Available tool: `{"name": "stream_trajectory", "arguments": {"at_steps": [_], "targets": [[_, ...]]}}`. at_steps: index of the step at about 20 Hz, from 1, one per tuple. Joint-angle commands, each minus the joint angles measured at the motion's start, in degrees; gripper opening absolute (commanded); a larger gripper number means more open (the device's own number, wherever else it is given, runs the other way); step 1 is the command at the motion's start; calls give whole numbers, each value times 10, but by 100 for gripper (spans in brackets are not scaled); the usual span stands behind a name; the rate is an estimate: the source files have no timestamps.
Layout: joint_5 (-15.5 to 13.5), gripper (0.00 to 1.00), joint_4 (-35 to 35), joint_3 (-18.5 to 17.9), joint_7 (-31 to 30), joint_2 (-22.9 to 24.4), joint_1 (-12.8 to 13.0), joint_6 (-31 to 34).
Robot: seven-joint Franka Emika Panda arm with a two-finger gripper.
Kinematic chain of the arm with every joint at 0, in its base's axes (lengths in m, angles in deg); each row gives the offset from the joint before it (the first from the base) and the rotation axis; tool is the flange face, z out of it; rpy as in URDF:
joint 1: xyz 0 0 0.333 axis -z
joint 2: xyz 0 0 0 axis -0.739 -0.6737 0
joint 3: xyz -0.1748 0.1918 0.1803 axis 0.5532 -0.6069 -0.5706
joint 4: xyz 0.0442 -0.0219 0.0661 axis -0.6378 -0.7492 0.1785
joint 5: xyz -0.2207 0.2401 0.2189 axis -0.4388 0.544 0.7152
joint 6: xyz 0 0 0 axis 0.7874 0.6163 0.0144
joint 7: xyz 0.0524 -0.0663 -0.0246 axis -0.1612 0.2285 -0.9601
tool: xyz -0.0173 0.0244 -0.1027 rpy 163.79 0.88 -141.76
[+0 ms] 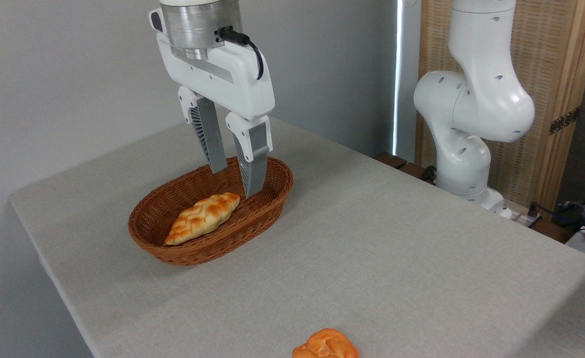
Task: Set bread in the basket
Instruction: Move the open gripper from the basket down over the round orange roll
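- Bread [326, 344]: small round knotted bun, glossy orange-brown, on the counter [372, 248] at the near edge of the view, partly cut off by the bottom of the frame. Untouched, well apart from the basket.
- Basket [272, 171]: oval reddish-brown wicker, toward the far left of the counter. A longer braided loaf [203, 218] already lies inside, slanted along the left half; the right end of the basket floor looks free.
- Gripper [236, 181]: pointing down over the right end of the basket, fingers [253, 159] fully open with nothing between them. Tips hang well above rim level, clear of the loaf; no contact with the loaf.
- Handling judgement: bun probably light and somewhat soft or hollow; the glossy crust may be slippery. Round shape could roll or squirt out under an off-centre pinch.
- Grasp judgement: come straight down and close across the widest middle of the bun, fingers set into the paler folds if possible, with a gentle squeeze.
- Placement judgement: free right end is the obvious drop spot.
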Motion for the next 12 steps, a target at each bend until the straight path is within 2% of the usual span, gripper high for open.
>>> {"name": "stream_trajectory", "arguments": {"at_steps": [1,6,10,12], "targets": [[34,100,0,-6,10,4,-1,-4],[34,100,-23,-69,10,8,-1,-59],[34,100,-72,-117,12,10,-1,-156],[36,100,-90,-130,12,8,-1,-180]]}}
